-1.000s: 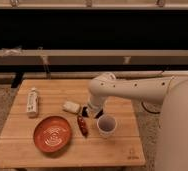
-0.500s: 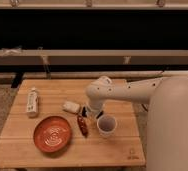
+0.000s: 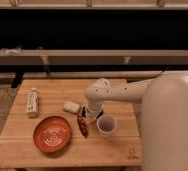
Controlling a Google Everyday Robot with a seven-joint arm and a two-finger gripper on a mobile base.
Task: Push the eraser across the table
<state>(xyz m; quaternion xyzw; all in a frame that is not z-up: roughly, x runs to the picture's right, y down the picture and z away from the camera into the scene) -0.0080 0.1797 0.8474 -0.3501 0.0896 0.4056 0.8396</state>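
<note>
Centrally, the smooth white gripper (image 3: 90, 113) hangs beside the flat black eraser (image 3: 82, 111) on the slatted wooden table (image 3: 39, 154); whether it is closed I cannot tell.

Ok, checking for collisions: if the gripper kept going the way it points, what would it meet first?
The gripper points down just left of the white cup; most likely it meets the table first, though depth is unclear.
</note>
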